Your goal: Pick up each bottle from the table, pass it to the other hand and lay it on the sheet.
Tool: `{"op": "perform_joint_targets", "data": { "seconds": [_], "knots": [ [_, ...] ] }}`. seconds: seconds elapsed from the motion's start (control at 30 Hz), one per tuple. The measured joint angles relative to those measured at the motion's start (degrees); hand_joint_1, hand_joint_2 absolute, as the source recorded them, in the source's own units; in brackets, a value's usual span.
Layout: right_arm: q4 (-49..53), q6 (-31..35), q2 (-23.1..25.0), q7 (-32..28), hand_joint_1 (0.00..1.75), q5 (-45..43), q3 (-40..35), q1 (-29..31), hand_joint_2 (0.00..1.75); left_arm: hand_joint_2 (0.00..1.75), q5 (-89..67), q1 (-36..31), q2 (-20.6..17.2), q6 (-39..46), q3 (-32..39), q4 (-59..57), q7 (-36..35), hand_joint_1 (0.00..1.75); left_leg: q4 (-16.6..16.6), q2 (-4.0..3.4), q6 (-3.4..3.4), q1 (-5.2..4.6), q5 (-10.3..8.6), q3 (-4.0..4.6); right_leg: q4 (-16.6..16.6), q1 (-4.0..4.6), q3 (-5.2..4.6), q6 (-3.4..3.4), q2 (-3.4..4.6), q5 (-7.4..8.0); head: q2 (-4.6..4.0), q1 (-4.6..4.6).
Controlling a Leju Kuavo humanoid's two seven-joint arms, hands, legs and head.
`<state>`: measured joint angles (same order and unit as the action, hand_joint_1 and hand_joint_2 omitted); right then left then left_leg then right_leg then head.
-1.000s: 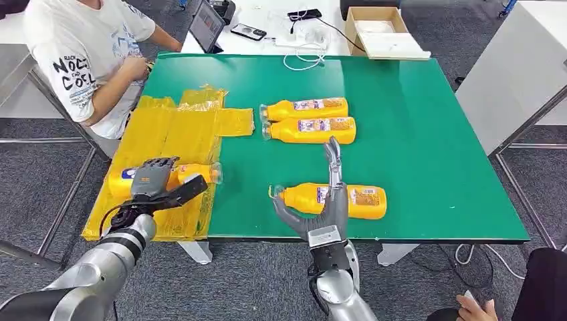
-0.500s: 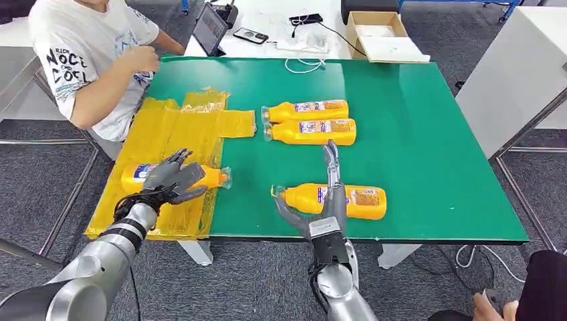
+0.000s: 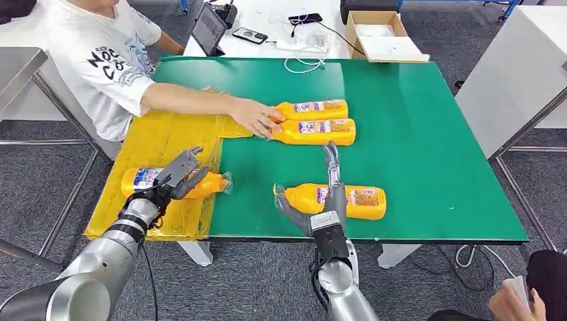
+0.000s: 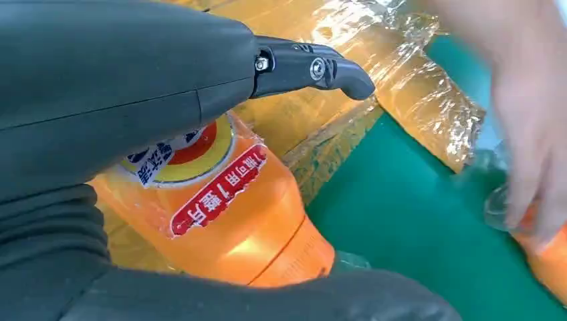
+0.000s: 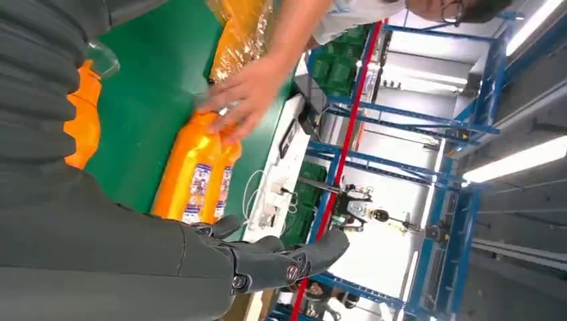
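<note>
Yellow sheet (image 3: 160,137) carries one orange bottle (image 3: 137,179), left hand (image 3: 179,172) over it, fingers spread, holding nothing. Right hand (image 3: 327,194) open, upright at near bottle (image 3: 361,200). Label text illegible.

On the table (image 3: 428,134), a sheet (image 3: 160,140) covers the left end, where 1 bottle (image 3: 144,179) lies on its side near the front edge, its cap end pointing right past the sheet's border. The robot's left hand (image 3: 175,175) sits over that bottle. Near the table's front middle lies a 2nd bottle (image 3: 354,200), with the right hand (image 3: 321,207) in front of it. Farther back, 2 bottles (image 3: 314,120) lie side by side, touching. A person's hand (image 3: 254,117) reaches in from the left rear and rests on their cap ends. Behind the table, a box (image 3: 384,33) stands on another surface.
</note>
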<state>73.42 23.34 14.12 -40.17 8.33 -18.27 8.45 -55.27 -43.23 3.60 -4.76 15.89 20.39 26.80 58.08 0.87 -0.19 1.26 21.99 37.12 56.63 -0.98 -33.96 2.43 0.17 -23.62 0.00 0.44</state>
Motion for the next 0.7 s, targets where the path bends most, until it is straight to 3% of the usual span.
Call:
{"op": "perform_joint_targets", "data": {
  "seconds": [0.03, 0.07, 0.23, 0.3, 0.43, 0.5, 0.6, 0.7],
  "knots": [
    [-0.2, -0.1, 0.0, 0.0, 0.00, 0.0, 0.1, 0.0, 1.75, 0.00, 1.3, 0.2, 0.1, 1.4, 0.1, 0.1, 1.4, 0.00, 0.0, 0.00, 0.00, 0.00, 0.00, 0.02, 0.0, 0.00, -0.04, 0.00, 0.00, 0.00, 0.00, -0.02],
    [-0.3, -0.2, 0.0, 0.0, 0.00, 0.2, 0.2, 0.0, 1.75, 1.75, 3.3, 0.7, 0.5, 5.0, 0.1, 0.4, 3.5, 0.00, 0.0, 0.00, 0.00, 0.00, 0.00, 0.09, 0.0, 0.00, -0.10, 0.00, 0.00, 0.00, 0.00, 0.02],
    [-1.0, -0.6, 0.9, 0.1, 0.00, 1.4, 0.4, -0.4, 1.75, 1.75, 13.7, 3.8, 3.7, 28.5, 0.7, 4.7, 12.0, 0.00, 0.0, -0.16, 0.00, 0.00, -0.02, 0.37, 0.0, -0.01, -0.37, 0.02, 0.02, 0.05, 0.00, 0.02],
    [-1.4, -0.6, 1.2, 0.4, 0.00, 2.1, 0.3, -0.5, 1.75, 1.75, 19.3, 5.3, 5.1, 34.1, 0.1, 9.0, 13.1, 0.00, 0.0, -0.19, 0.01, -0.01, -0.01, 0.39, 0.0, -0.02, -0.39, 0.03, 0.02, 0.04, 0.00, 0.00],
    [-2.2, -0.3, 1.6, 0.4, 0.00, 2.5, 0.3, -0.5, 1.75, 1.75, 21.7, 6.9, 6.4, 35.8, -1.6, 13.4, 13.3, 0.00, 0.0, -0.14, 0.00, 0.00, 0.00, 0.58, 0.0, 0.00, -0.54, 0.04, 0.02, 0.03, 0.00, 0.02],
    [-2.9, 0.4, 1.5, 3.6, 0.00, 6.0, 0.0, -0.1, 1.75, 1.75, 27.3, 8.6, 6.8, 36.0, -2.8, 16.7, 13.3, 0.00, 0.0, -0.25, -0.01, -0.01, 0.01, 0.59, 0.0, 0.00, -0.61, 0.03, 0.09, 0.03, 0.00, 0.00],
    [-5.2, -0.2, -2.3, 11.9, 0.00, 13.1, 0.0, 2.9, 1.75, 1.75, 40.0, 12.8, 7.5, 37.7, -7.7, 25.9, 13.4, 0.00, 0.0, -0.34, -0.03, -0.02, 0.04, 0.64, 0.0, -0.02, -0.71, 0.04, 0.24, 0.06, 0.00, 0.00],
    [-6.8, -2.4, -5.6, 13.6, 0.00, 15.4, 1.6, 5.1, 1.75, 1.75, 41.5, 16.0, 7.6, 38.0, -11.0, 31.3, 13.5, 0.00, 0.0, -0.16, 0.01, -0.04, 0.00, 0.74, 0.0, -0.04, -0.69, 0.06, 0.10, 0.04, 0.00, 0.02]
  ]
}}
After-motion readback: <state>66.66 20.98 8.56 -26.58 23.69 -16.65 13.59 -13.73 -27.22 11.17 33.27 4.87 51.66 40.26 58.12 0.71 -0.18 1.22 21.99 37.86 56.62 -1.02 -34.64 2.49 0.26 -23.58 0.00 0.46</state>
